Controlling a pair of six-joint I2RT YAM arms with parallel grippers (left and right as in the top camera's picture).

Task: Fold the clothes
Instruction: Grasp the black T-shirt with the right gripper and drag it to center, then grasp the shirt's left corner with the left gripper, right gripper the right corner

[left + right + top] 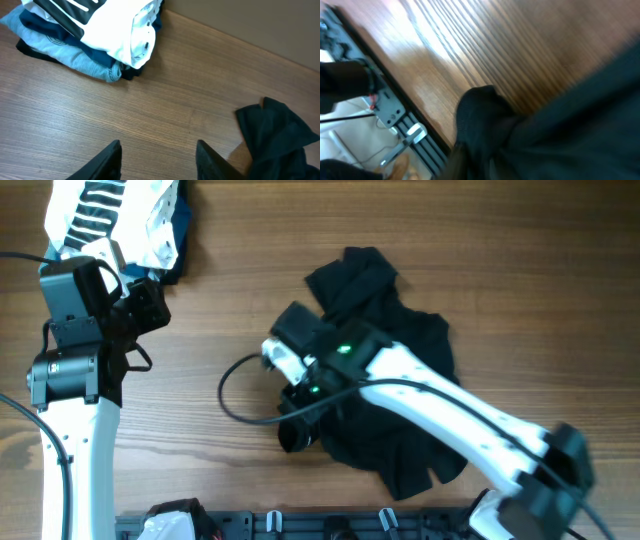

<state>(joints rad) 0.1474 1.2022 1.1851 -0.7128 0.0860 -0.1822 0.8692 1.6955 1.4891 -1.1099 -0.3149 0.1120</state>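
Note:
The black T-shirt [415,345] lies crumpled on the wooden table at centre right. It also shows at the right edge of the left wrist view [280,130] and fills the lower right of the right wrist view [560,125]. My right gripper [297,430] is at the shirt's lower left edge, and its jaws [480,160] are slightly open and opening above the shirt; that view is blurred. My left gripper [150,305] is open and empty over bare table [157,157], left of the shirt and apart from it.
A pile of folded clothes sits at the back left: a white garment with black stripes [120,215] [115,30] on light-blue and dark-blue pieces [75,57]. A black rail [300,525] [395,107] runs along the table's front edge. A black cable [225,390] loops left of the right gripper.

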